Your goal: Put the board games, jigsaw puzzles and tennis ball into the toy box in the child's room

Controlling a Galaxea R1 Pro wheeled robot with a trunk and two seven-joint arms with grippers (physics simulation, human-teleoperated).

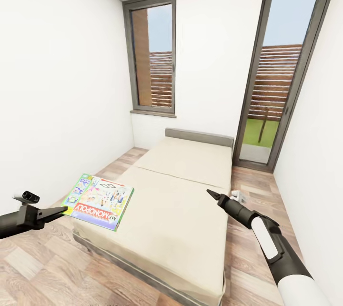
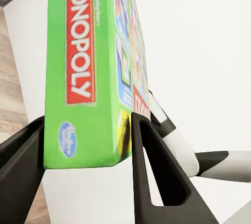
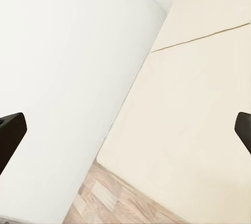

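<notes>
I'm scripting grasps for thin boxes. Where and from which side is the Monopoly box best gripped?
By its thin edge, coming in level from the side, as the left gripper does: the Monopoly box is flat, so only its thickness fits between the fingers.

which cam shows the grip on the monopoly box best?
Left wrist view: both fingers clamp the Monopoly box's green edge. Head view shows the left gripper at the box's corner over the bed.
</notes>
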